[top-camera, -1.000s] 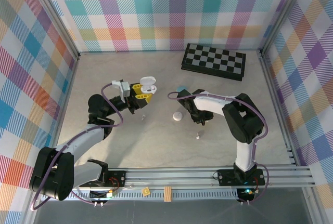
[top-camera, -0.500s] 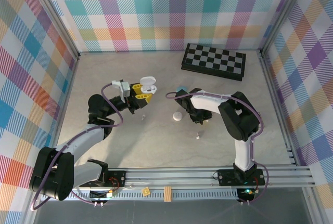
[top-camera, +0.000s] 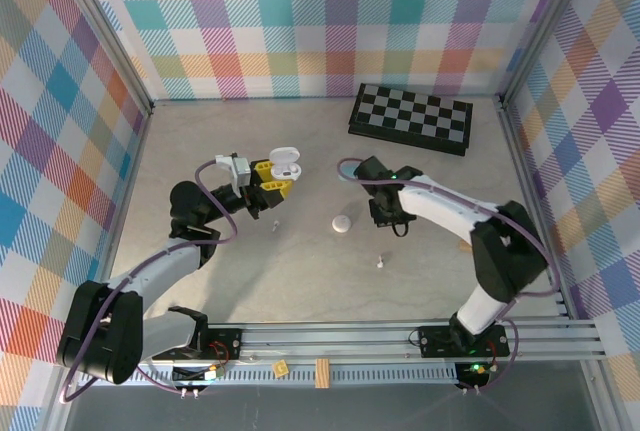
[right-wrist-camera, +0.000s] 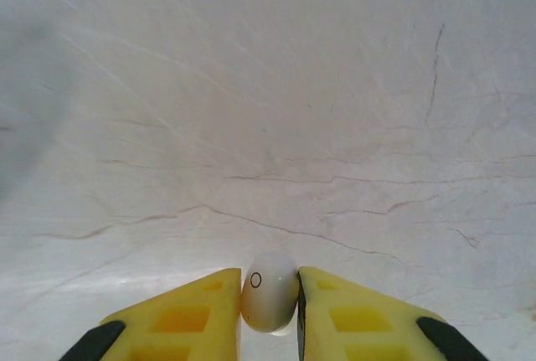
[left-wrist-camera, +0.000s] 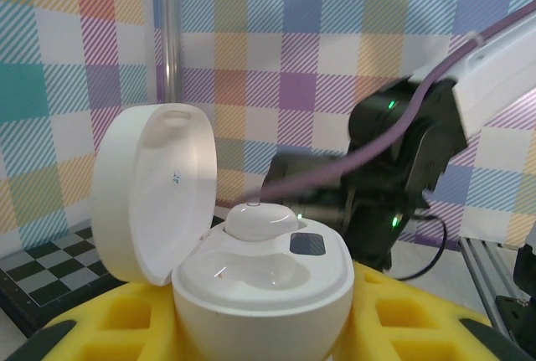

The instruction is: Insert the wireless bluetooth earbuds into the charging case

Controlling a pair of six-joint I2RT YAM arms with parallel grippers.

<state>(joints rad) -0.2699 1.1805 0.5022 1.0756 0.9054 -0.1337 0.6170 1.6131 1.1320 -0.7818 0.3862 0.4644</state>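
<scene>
My left gripper (top-camera: 275,179) is shut on the white charging case (top-camera: 284,160) and holds it above the table with its lid up. In the left wrist view the case (left-wrist-camera: 264,281) sits between the yellow fingers (left-wrist-camera: 419,327). One white earbud (left-wrist-camera: 261,221) is seated in the far socket, and the near socket (left-wrist-camera: 251,270) is bare. My right gripper (right-wrist-camera: 270,315) is shut on a white earbud (right-wrist-camera: 270,301) just over the table. From above, the right gripper (top-camera: 390,221) is at the table's middle. Two loose earbuds (top-camera: 380,263) (top-camera: 275,223) lie on the table.
A closed white case (top-camera: 343,223) lies between the two grippers. A folded chessboard (top-camera: 410,118) lies at the back right. Plaid walls (top-camera: 60,151) enclose the table on three sides. A small yellow piece (top-camera: 281,366) and a wooden block (top-camera: 322,372) rest on the front rail.
The right arm's elbow has swung out to the right and its wrist has shifted to the right, beside the light blue item. The right jaws have narrowed onto the earbud. The left arm has not moved.
</scene>
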